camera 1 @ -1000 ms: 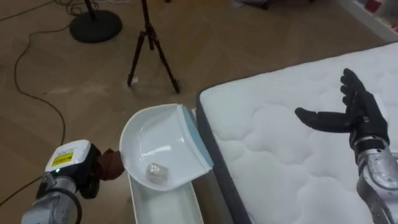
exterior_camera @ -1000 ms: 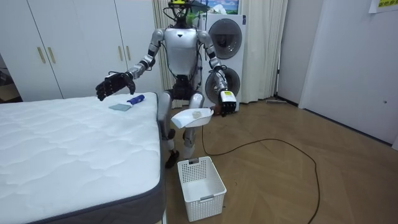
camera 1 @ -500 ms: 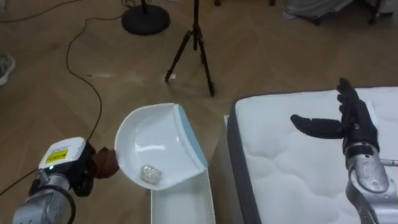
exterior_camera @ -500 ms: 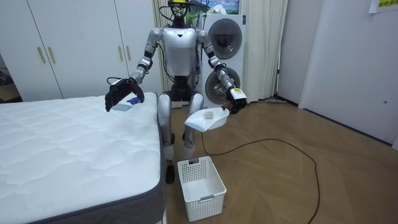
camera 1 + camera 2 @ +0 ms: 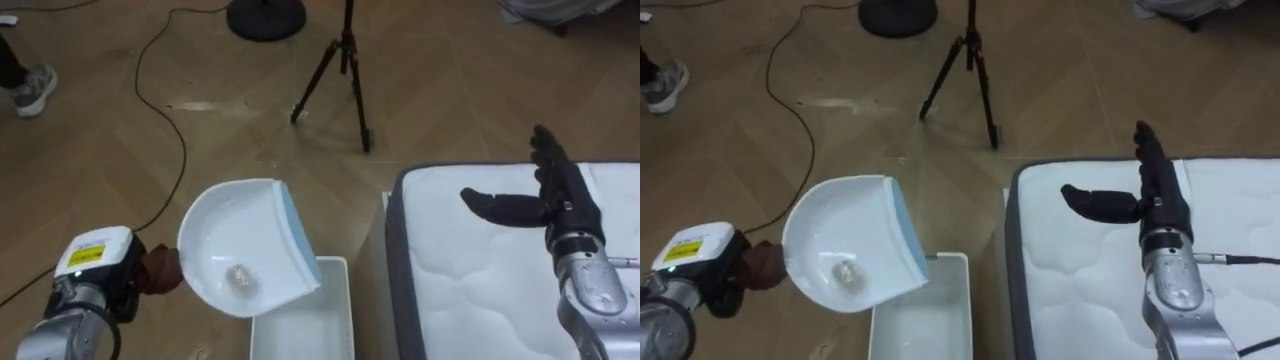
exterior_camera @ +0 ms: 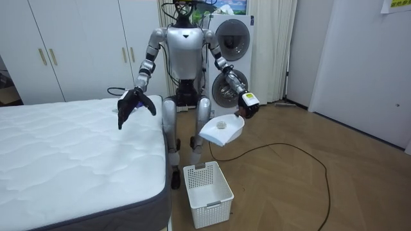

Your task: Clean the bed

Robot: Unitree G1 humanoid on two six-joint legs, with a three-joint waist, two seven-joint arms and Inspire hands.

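Observation:
I hold a white dustpan (image 5: 240, 240) with a blue front lip by its brown handle (image 5: 160, 270), my left hand (image 5: 105, 290) shut on that handle. A small crumpled paper ball (image 5: 240, 275) lies in the pan. The pan hangs tilted above a white plastic basket (image 5: 300, 325) on the floor beside the bed. My right hand (image 5: 555, 200) is open, fingers straight, hovering over the corner of the white quilted mattress (image 5: 480, 290). In the room view I stand at the bed's corner, the dustpan (image 6: 221, 131) out over the basket (image 6: 207, 186).
A black tripod (image 5: 340, 70) and a round stand base (image 5: 265, 15) stand on the wooden floor beyond the basket. A dark cable (image 5: 160, 100) runs across the floor. A person's shoe (image 5: 35, 88) shows at the far left. Washing machine (image 6: 231, 58) behind me.
I have turned away from the bed, so the views shifted. The dustpan swung farther out from the mattress edge. My right hand came down toward the mattress corner.

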